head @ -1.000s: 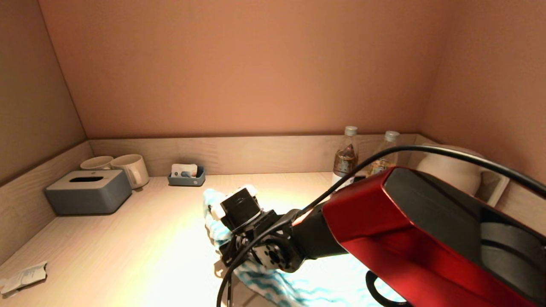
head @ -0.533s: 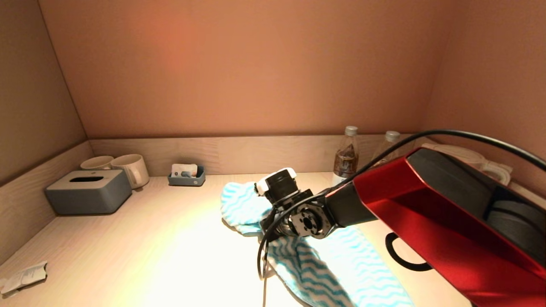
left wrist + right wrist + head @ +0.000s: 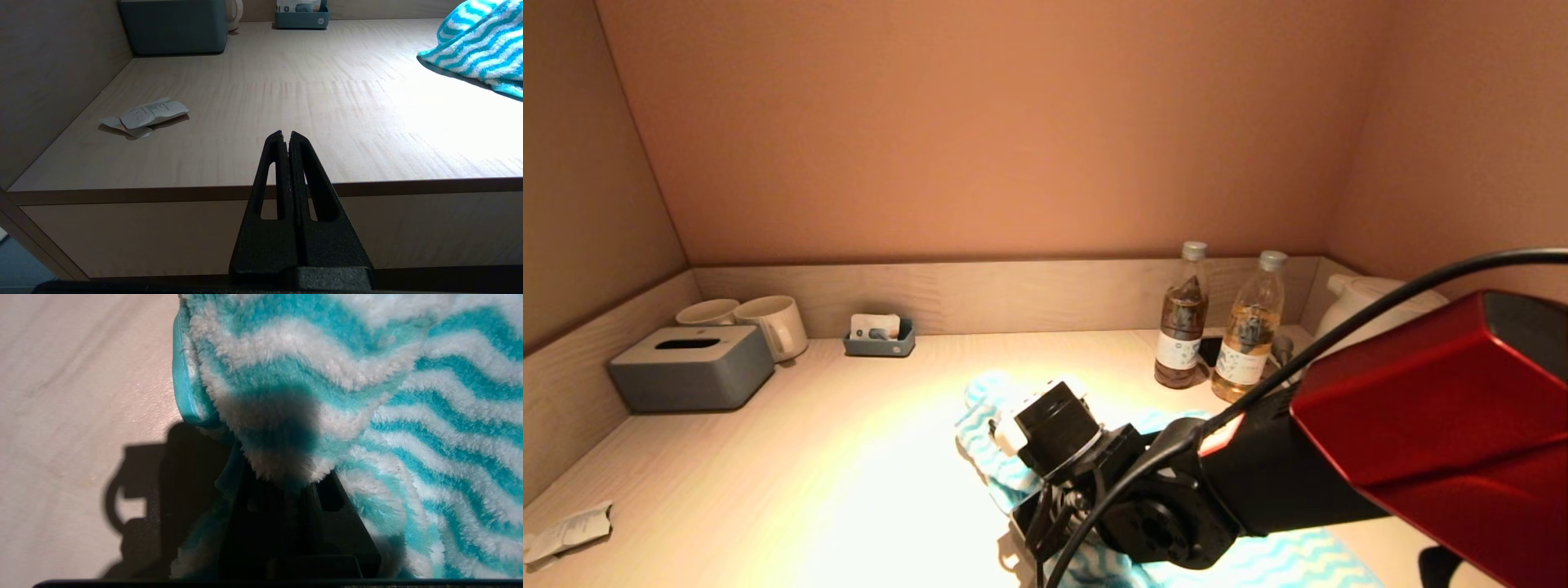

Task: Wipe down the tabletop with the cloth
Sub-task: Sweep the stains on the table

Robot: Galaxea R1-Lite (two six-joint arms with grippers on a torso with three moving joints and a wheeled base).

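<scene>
The tabletop (image 3: 768, 457) stretches wide and pale, and right at its middle-front the striped cloth (image 3: 988, 425) lies rumpled, trailing toward the near right corner. On it sits the right hand (image 3: 282, 486), its fingers buried in the pile and clamped on a fold of cloth, pressing down. This looks like mid-wipe, one stroke among several. Plenty of bare surface lies to the left, so the next sweep should drag that way with steady downward pressure, keeping well clear of the two bottles (image 3: 1213, 327) at the back right. The left hand (image 3: 289, 141) hangs off the front edge, fingers pressed together, empty.
</scene>
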